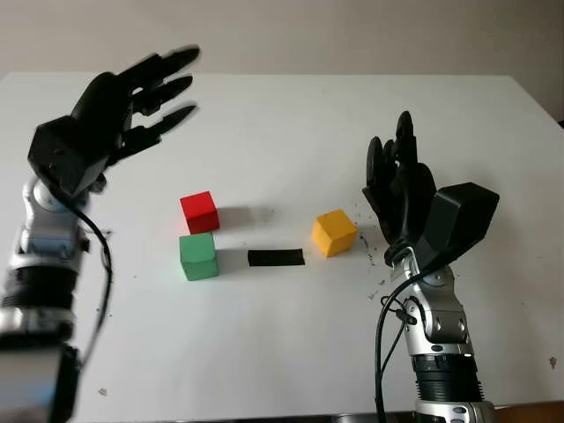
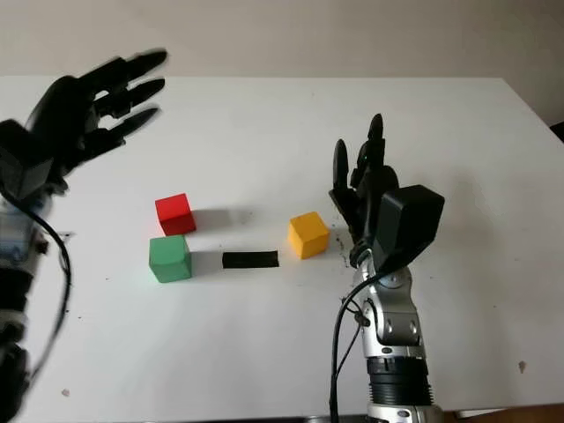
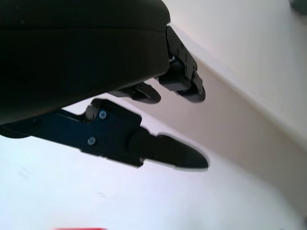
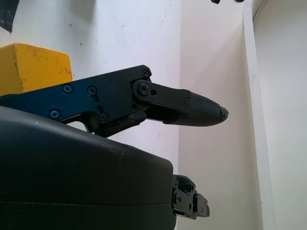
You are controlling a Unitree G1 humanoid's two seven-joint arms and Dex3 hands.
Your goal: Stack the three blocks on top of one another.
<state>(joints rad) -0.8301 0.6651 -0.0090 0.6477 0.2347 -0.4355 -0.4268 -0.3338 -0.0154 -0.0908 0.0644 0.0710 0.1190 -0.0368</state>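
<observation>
Three blocks sit apart on the white table (image 1: pixel 282 132). The red block (image 1: pixel 199 211) stands just behind the green block (image 1: pixel 198 256) at left of centre. The yellow block (image 1: pixel 334 233) lies to their right, also seen close in the right wrist view (image 4: pixel 33 67). My right hand (image 1: pixel 397 172) is open, held upright just right of the yellow block, not touching it. My left hand (image 1: pixel 145 92) is open and raised in the air over the table's far left, well behind the red block.
A strip of black tape (image 1: pixel 275 257) lies flat on the table between the green and yellow blocks. Small dark specks dot the surface near the right hand. A pale wall (image 1: pixel 352 35) runs behind the table's far edge.
</observation>
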